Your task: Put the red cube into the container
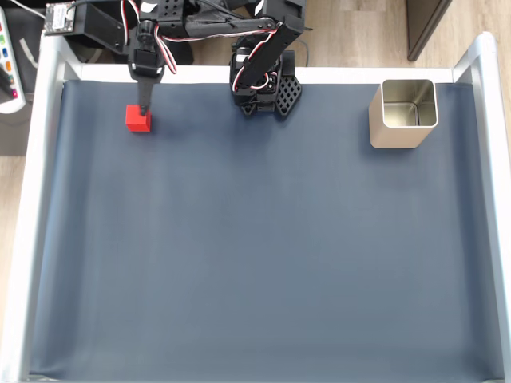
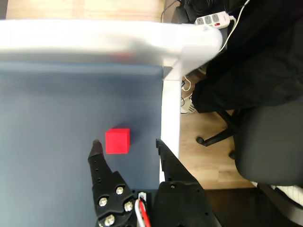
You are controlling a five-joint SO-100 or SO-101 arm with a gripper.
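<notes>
The red cube (image 1: 137,119) sits on the dark mat at the far left, close to the back rail. My gripper (image 1: 144,108) hangs right over it in the fixed view. In the wrist view the gripper (image 2: 127,143) is open, and the red cube (image 2: 117,141) lies between the fingertips, close to the left finger (image 2: 96,145) and apart from the right one. The container (image 1: 399,137), a square silvery tin, stands upright and empty at the back right of the mat, far from the gripper.
A white rail (image 1: 40,199) frames the blue-grey mat (image 1: 255,255). The arm's base (image 1: 267,88) stands at the back middle. Beyond the rail in the wrist view are an office chair (image 2: 270,142) and a power strip (image 2: 213,20).
</notes>
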